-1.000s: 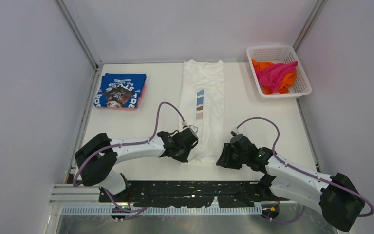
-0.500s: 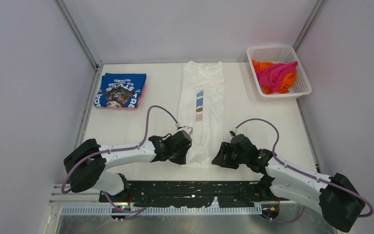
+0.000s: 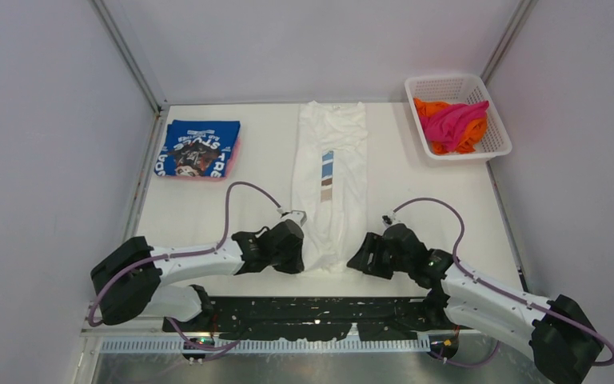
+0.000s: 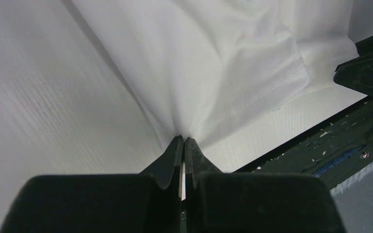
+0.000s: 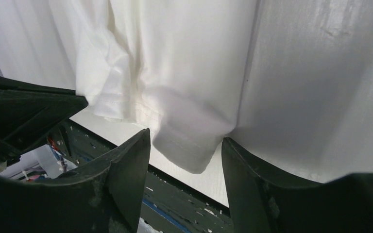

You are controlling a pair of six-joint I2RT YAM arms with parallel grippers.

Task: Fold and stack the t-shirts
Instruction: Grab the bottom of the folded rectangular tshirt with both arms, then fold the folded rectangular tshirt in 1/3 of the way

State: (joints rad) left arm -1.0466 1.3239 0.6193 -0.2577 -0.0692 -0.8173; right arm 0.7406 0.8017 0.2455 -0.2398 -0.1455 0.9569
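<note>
**Asker:** What is different from a second ago?

**Me:** Starting at the left, the blue t-shirt (image 3: 198,149) lies folded at the far left of the counter (image 3: 248,200) and has not moved. My left end effector (image 4: 183,141) has turned a little but barely moved from its place. It is pressed together on the left hem corner of the white t-shirt (image 3: 332,172), and the cloth fans out taut from its tips.

**Asker:** And the shirt itself?

**Me:** It lies lengthwise down the middle of the counter, collar far and hem near. The hem has barely shifted, and the lower half looks about as wide as it did.

**Asker:** The right side?

**Me:** My right end effector (image 5: 185,138) has edged in a little toward the hem. Its fingers are spread, and the right hem corner sits in the gap between them, not pinched. Further right, the magenta t-shirt (image 3: 452,122) and the orange t-shirt (image 3: 425,108) sit untouched in the basket (image 3: 497,146).

**Asker:** What does that mean for the job?

**Me:** I judge that I am setting up the end-to-end fold with only one corner secured. If I lift before the right side closes, the shirt will likely skew. With two shirts waiting in the basket, I am well short of finished.
</note>
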